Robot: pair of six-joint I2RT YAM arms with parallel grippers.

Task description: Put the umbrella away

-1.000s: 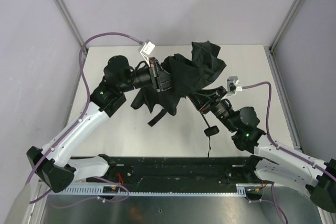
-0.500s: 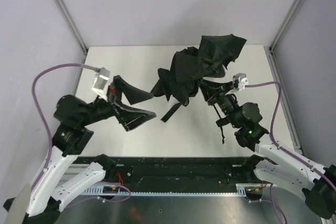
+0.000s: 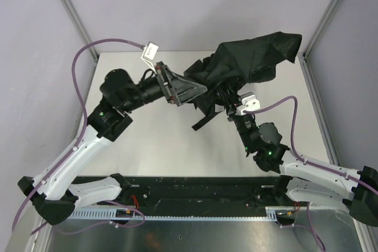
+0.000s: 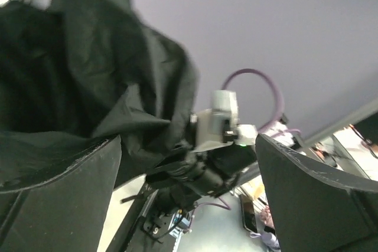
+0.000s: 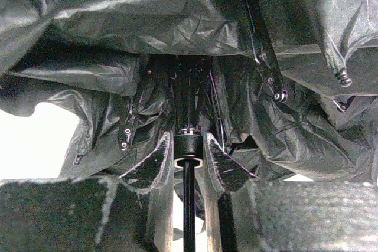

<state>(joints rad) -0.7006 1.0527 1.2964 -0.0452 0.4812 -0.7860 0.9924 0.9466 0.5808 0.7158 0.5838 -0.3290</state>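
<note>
From above: an all-black compact folding umbrella of matte, crumpled fabric (image 3: 251,63) held up over the far half of the pale grey table (image 3: 147,146), toward one o'clock, canopy slack and half-collapsed in soft lumpy folds, a flat black closure strap (image 3: 204,123) dangling at six o'clock of the bundle. Under it, the right black two-finger gripper (image 3: 229,103), pinched on the stem; at nine o'clock of the canopy, the left black two-finger gripper (image 3: 184,90), spread wide and gripping nothing, impossible to tell whether brushing the cloth. Likely trouble here: catching the loose strap or a fold on a spread finger while closing in, and dragging the whole bundle askew. From the left wrist: spread left gripper (image 4: 189,146) with rough dark pads (image 4: 65,175) at eight and four o'clock, nothing between; black canopy (image 4: 88,75) billowing at ten o'clock, limp and thin, apt to slide away instead of being caught. From the right wrist: right gripper (image 5: 188,153) closed narrowly on the smooth round black collar of the thin shaft (image 5: 188,205); overhead, shiny wrinkled panels (image 5: 147,22) and thin ribs ending in small metal knobs (image 5: 342,78). Worth fearing: twisting or slipping of that slick slender stem in so small a pinch under the top-heavy canopy, and snagging of rib tips in the folds.
</note>
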